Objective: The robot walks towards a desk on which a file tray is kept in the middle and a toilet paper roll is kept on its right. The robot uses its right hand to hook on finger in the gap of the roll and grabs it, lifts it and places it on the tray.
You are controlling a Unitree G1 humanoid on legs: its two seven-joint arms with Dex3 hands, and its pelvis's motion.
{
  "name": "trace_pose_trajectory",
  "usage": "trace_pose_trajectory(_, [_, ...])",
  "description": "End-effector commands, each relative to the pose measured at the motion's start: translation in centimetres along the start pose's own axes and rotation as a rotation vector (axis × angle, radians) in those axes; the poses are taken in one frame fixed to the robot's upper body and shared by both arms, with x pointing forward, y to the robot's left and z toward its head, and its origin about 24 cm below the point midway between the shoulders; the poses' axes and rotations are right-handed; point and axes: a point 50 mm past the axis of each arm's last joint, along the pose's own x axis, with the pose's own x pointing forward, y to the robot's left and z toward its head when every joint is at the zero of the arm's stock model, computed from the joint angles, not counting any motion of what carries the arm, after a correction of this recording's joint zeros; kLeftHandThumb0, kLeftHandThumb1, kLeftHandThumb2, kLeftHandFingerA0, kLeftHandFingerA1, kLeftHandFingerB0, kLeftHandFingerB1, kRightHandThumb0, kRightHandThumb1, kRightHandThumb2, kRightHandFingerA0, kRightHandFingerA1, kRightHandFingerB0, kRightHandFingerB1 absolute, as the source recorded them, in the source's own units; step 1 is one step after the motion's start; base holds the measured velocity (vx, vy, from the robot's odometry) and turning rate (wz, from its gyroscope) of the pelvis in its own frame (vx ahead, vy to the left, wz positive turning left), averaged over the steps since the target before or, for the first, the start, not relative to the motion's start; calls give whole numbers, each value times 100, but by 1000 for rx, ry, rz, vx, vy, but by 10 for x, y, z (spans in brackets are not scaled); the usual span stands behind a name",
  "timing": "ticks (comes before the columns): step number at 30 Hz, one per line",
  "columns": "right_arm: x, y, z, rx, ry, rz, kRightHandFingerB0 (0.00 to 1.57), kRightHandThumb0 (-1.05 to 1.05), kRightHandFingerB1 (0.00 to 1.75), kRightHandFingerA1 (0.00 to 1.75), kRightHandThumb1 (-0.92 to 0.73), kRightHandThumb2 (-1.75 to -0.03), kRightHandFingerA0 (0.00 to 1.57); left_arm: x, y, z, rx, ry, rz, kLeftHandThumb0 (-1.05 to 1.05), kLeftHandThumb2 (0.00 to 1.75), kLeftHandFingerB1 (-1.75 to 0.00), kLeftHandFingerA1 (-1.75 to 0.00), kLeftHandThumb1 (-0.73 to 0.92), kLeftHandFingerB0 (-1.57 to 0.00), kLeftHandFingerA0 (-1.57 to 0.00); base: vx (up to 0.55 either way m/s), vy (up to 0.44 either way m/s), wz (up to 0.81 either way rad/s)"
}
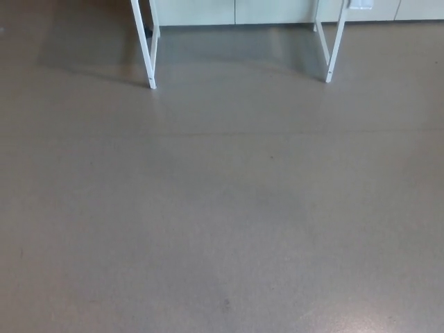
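only desk legs point(147, 48) and grey floor point(222, 222) are seen, the desk not yet reached. no hand is shown, so its state cannot be told.

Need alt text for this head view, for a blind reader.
Bare grey-brown floor fills the view. White metal desk legs stand at the top edge, pale cabinet fronts behind them; nothing of the robot shows.

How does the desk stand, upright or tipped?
Upright: left leg frame and right leg frame rest on the floor; desktop out of view.
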Motion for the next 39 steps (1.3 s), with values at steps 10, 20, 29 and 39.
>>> trace_pose_trajectory(10, [-2,-8,-1,-9,11,-17,8,-75,40,57,-55,-90,32,0,4,4,4,-28,4,-70,63,-62,-70,73,-44,-30,143,285,-9])
trace_pose_trajectory(20, [-3,-8,-5,-16,19,-15,8,-75,40,57,-55,-90,32,-1,1,-1,5,-18,-2,-70,63,-62,-70,73,-44,-30,177,-98,4])
trace_pose_trajectory(29, [-3,-7,-6,-18,22,-13,8,-75,40,57,-55,-90,32,-2,1,-3,5,-14,-3,-70,63,-62,-70,73,-44,-30,134,-125,4])
trace_pose_trajectory(39, [-3,-7,-6,-19,22,-13,8,-75,40,57,-55,-90,32,-2,1,-3,5,-15,-3,-70,63,-62,-70,73,-44,-30,209,204,-7])
